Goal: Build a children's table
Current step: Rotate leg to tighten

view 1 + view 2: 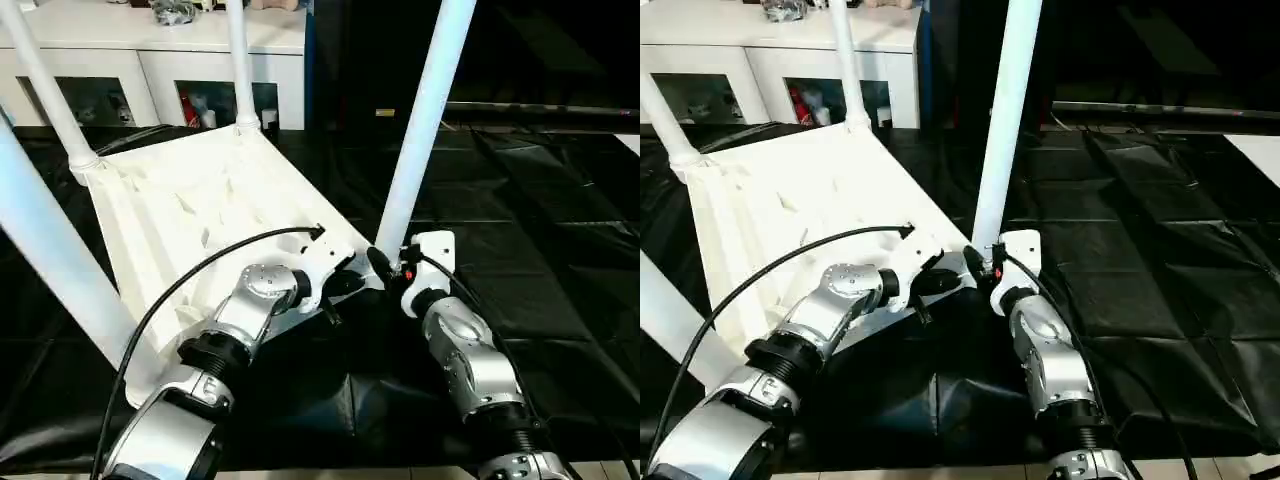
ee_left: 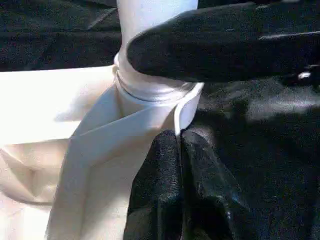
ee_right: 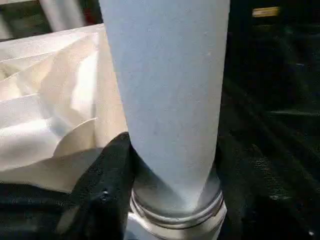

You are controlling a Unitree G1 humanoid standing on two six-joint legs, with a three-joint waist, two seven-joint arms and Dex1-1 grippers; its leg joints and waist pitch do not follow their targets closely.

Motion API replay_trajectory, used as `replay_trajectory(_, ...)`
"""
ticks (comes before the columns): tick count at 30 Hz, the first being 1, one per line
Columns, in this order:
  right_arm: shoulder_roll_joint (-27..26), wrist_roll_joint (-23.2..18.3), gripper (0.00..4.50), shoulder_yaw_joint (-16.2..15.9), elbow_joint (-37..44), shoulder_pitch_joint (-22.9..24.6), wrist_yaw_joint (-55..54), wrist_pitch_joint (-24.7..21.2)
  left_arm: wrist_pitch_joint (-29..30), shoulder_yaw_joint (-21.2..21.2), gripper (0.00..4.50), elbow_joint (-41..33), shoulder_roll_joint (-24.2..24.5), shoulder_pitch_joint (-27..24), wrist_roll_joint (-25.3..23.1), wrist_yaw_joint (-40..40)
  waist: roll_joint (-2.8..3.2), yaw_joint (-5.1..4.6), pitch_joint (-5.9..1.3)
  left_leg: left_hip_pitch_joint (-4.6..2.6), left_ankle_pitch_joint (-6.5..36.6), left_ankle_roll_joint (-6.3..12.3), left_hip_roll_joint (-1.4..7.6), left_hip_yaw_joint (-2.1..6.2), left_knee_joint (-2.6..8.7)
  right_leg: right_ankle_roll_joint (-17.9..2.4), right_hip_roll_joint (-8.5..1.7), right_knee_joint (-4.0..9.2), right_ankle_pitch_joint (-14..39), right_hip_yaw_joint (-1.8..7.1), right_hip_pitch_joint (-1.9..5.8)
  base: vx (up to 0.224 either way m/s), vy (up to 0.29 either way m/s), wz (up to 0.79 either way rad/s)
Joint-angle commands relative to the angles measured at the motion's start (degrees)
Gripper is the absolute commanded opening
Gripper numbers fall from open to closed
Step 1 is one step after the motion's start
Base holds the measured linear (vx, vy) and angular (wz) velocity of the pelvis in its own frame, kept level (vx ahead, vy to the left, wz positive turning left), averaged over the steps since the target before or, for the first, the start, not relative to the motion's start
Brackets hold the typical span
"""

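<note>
At table top [image 1: 190, 215] corner: right gripper [image 1: 385, 268] around leg [image 1: 420, 125]; black floor beyond

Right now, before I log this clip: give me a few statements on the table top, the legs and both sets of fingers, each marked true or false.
1. The table top lies underside up on black sheeting. True.
2. The right gripper grips the near leg just above its socket. True.
3. The left gripper's fingers stand wide open. False: shut, at the top's corner rim.
4. The legs lie flat on the floor. False: they stand up from the corner sockets.
</note>
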State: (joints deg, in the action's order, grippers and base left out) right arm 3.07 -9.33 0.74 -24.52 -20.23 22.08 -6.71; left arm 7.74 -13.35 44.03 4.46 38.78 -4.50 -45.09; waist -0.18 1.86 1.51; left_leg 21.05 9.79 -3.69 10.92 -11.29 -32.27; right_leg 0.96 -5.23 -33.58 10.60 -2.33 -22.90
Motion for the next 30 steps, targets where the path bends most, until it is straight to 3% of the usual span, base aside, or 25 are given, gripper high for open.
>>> replay_trajectory(1,0.3,-1.8,2.95,-1.5,1.5,0.3,5.0,-1.3,-1.9,-0.7,0.0,0.8,0.1,-1.6,1.1,-2.6,-0.53,0.17,-2.37,-0.23,18.4,2.88,1.82,0.98,3.79,-9.5,-2.44,4.92,17.1,1.74,2.03,0.0,0.0,0.0)
replay_trajectory(4,3.0,-2.8,3.22,-2.7,3.3,0.4,10.4,-2.9,-2.2,-0.6,0.0,0.9,1.1,-1.7,1.3,-4.1,-0.56,0.33,-2.42,-0.22,16.4,3.39,1.85,0.84,3.66,-10.3,-2.5,4.74,15.8,1.68,2.11,0.0,0.0,0.0)
replay_trajectory(6,7.8,-3.7,3.28,-4.8,6.5,1.4,17.7,-5.5,-2.4,-0.6,0.0,0.3,2.6,-1.9,1.7,-6.5,-0.57,0.5,-2.34,-0.09,15.4,3.72,1.85,0.85,3.63,-10.3,-2.51,4.72,15.8,1.62,2.47,0.0,0.0,0.0)
replay_trajectory(8,13.3,-4.4,3.62,-6.9,9.5,2.8,25.2,-7.7,-2.9,-0.7,0.0,-0.5,4.7,-2.4,2.4,-10.5,-0.48,0.81,-2.3,-0.23,14.8,4.37,1.97,0.79,3.52,-10.4,-2.43,4.66,15.0,1.64,2.47,0.0,0.0,0.0)
replay_trajectory(10,13.4,-4.4,3.7,-6.9,9.5,2.9,25.3,-7.7,-2.9,-0.7,0.0,-0.5,4.7,-2.4,2.4,-10.6,-0.5,0.82,-2.44,-0.15,14.7,4.66,2.01,0.76,3.4,-10.9,-2.56,4.51,14.6,1.64,2.38,0.0,0.0,0.0)
replay_trajectory(11,14.8,-4.6,3.82,-7.3,10.2,3.3,27.3,-8.0,-3.1,-0.7,0.0,-1.0,5.5,-2.7,2.8,-12.2,-0.67,0.76,-2.47,0.15,14.0,4.36,1.92,0.92,3.46,-11.0,-2.59,4.4,14.4,1.48,2.68,0.0,0.0,0.0)
replay_trajectory(13,17.0,-5.0,4.04,-7.5,11.0,3.8,30.4,-8.1,-3.0,-0.8,0.0,-2.4,6.8,-3.3,3.7,-15.4,-0.56,0.67,-2.44,-0.13,14.6,4.25,2.02,0.84,3.45,-11.1,-2.53,4.53,15.3,1.46,2.35,0.0,0.0,0.0)
replay_trajectory(15,19.2,-5.7,4.25,-7.3,12.1,3.4,33.9,-8.6,-1.1,-1.3,0.0,-6.6,10.2,-5.2,6.1,-23.0,-0.56,0.63,-2.47,-0.15,14.7,4.34,2.1,0.88,3.44,-11.7,-2.55,4.31,14.8,1.52,2.43,0.0,0.0,0.0)
replay_trajectory(16,19.3,-5.8,4.25,-7.3,12.2,3.3,34.1,-8.6,-0.8,-1.3,0.0,-7.1,10.5,-5.5,6.3,-23.8,-0.52,0.59,-2.52,0.08,13.7,4.5,2.13,0.95,3.52,-12.2,-2.6,4.03,13.6,1.53,2.58,0.0,0.0,0.0)
replay_trajectory(20,19.8,-5.2,4.46,-8.5,12.4,2.7,34.4,-8.7,0.4,-1.7,0.0,-9.0,11.7,-6.5,7.2,-26.4,-0.24,0.65,-2.53,-0.5,13.3,4.38,2.32,0.62,3.33,-14.1,-2.39,3.8,10.5,1.61,2.1,0.0,0.0,0.0)
replay_trajectory(25,18.9,-4.3,4.46,-9.4,11.5,1.7,34.6,-8.0,1.1,-2.1,0.0,-10.7,12.5,-7.6,7.6,-27.5,-0.77,0.8,-2.61,-0.37,12.1,4.55,2.33,0.61,3.17,-14.5,-2.62,3.29,8.6,1.63,2.38,0.0,0.0,0.0)
replay_trajectory(29,18.4,-4.5,4.46,-9.8,11.0,1.2,35.4,-7.8,2.3,-2.1,0.0,-12.4,12.6,-8.3,7.9,-27.9,-0.66,0.88,-2.6,-0.43,11.3,4.63,2.29,0.54,3.08,-14.4,-2.59,3.31,8.3,1.68,2.38,0.0,0.0,0.0)
replay_trajectory(30,18.3,-4.6,4.46,-9.9,10.8,1.1,35.4,-7.8,2.3,-2.1,0.0,-12.4,12.6,-8.3,7.9,-28.0,-0.95,0.84,-2.66,-0.38,10.5,4.92,2.22,0.48,2.99,-14.6,-2.48,3.16,6.8,1.65,2.46,0.0,0.0,0.0)
